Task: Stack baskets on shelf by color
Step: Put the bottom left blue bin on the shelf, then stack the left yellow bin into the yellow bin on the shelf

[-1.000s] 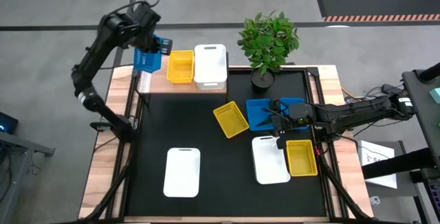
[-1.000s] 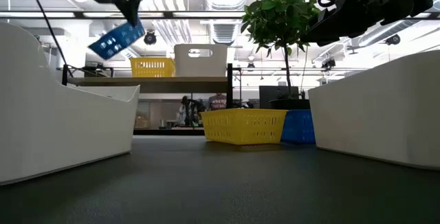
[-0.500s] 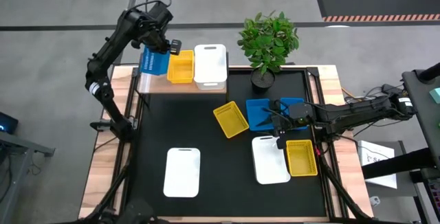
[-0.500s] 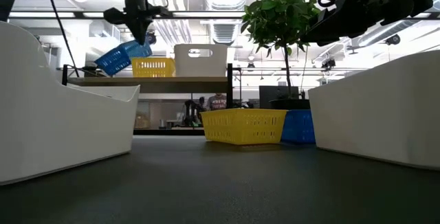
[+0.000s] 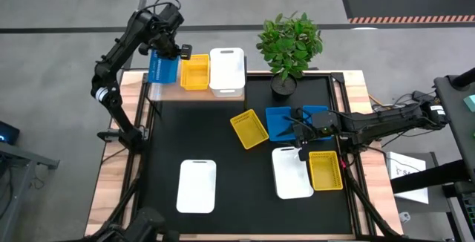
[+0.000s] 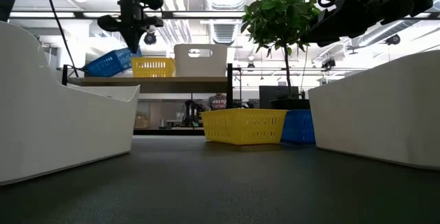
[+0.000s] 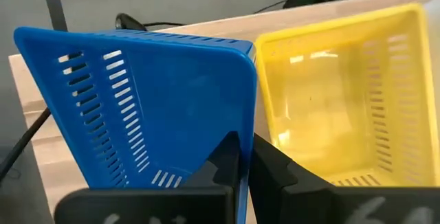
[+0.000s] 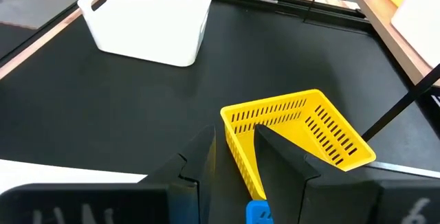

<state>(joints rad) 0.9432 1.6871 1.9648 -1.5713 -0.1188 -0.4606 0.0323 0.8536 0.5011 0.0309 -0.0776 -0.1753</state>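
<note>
My left gripper [image 5: 177, 49] is shut on a blue basket [image 5: 162, 67] at the left end of the light-wood shelf [image 5: 193, 91], beside a yellow basket [image 5: 194, 72] and a white basket [image 5: 226, 71] that stand on it. In the low view the blue basket [image 6: 106, 62] is tilted, its lower end on the shelf [image 6: 158, 81]. My right gripper [image 8: 234, 172] is open, low over two blue baskets [image 5: 278, 123] on the black table. A bit of blue [image 8: 258, 214] shows between its fingers; whether they touch it I cannot tell. My left gripper pinches the blue basket's side wall [image 7: 245, 124], the one next to the yellow basket [image 7: 344, 93], with one finger inside the basket and one outside. The fingers come from above, pointing down. The basket is tilted, with its lower end on the shelf.
On the table lie a yellow basket [image 5: 249, 128], a white basket [image 5: 292, 171] with a yellow one [image 5: 324, 170] beside it, and a white basket [image 5: 197, 185] at the near left. A potted plant [image 5: 289, 45] stands at the far edge, right of the shelf.
My left gripper has gone down toward the shelf's left end with the blue basket. The basket hung clear above the shelf and now stands with its lower end on it, beside the yellow basket, less steeply tilted.
</note>
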